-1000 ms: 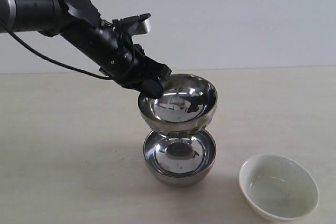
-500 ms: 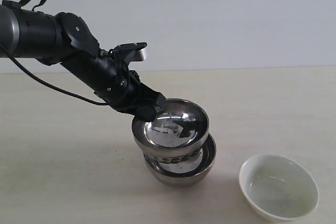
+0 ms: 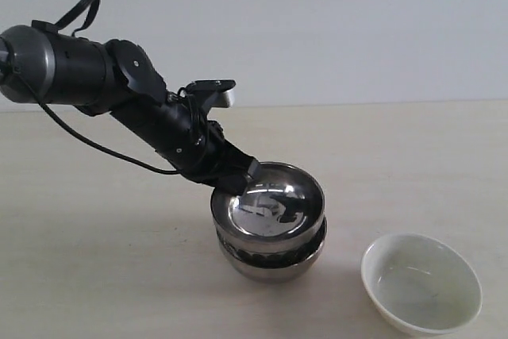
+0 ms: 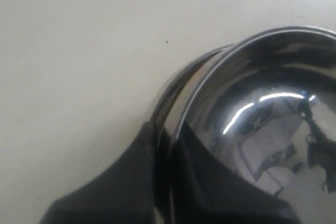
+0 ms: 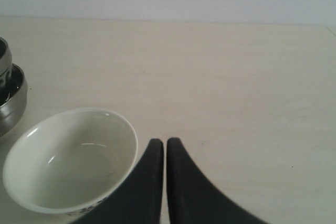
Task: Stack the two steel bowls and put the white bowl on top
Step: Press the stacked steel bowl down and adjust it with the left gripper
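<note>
Left fingers point(image 4: 123, 182) pinch rim of top steel bowl point(image 3: 270, 206), one inside, one outside, so it seats level in lower bowl point(image 3: 274, 266). Right fingers point(image 5: 149, 182) closed, empty, beside white bowl point(image 3: 421, 282) on table point(image 3: 95, 275), likely next.

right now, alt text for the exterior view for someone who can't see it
The robot's left hand grips the rim of the upper steel bowl, which sits nested in the lower steel bowl on a beige table. An empty white bowl stands apart to the right.
</note>
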`<state>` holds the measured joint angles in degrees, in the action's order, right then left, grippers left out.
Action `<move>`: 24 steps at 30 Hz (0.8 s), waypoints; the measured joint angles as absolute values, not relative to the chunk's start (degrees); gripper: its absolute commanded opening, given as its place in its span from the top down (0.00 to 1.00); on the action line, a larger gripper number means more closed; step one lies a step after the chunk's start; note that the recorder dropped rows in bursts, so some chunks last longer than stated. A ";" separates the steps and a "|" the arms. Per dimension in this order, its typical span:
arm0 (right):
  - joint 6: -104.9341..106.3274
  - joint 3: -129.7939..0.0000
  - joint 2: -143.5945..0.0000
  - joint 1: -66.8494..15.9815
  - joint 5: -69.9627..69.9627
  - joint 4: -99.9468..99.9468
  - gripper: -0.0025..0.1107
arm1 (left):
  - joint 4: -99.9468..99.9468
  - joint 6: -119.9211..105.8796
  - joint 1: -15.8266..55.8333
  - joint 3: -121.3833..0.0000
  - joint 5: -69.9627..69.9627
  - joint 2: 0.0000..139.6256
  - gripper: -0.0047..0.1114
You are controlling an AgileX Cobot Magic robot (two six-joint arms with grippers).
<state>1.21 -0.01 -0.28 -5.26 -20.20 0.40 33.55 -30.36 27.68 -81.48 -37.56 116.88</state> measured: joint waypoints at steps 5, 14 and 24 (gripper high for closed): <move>1.21 -0.01 -0.28 -5.26 -20.20 0.40 0.98 | 34.17 -30.73 28.50 -81.48 -36.37 117.74 0.93; 1.21 -0.01 -0.28 -5.26 -20.20 0.40 0.98 | 34.17 -30.89 28.50 -81.48 -35.61 117.81 0.93; 1.21 -0.01 -0.28 -5.26 -20.20 0.40 0.98 | 34.17 -30.89 28.50 -81.48 -35.84 117.81 0.93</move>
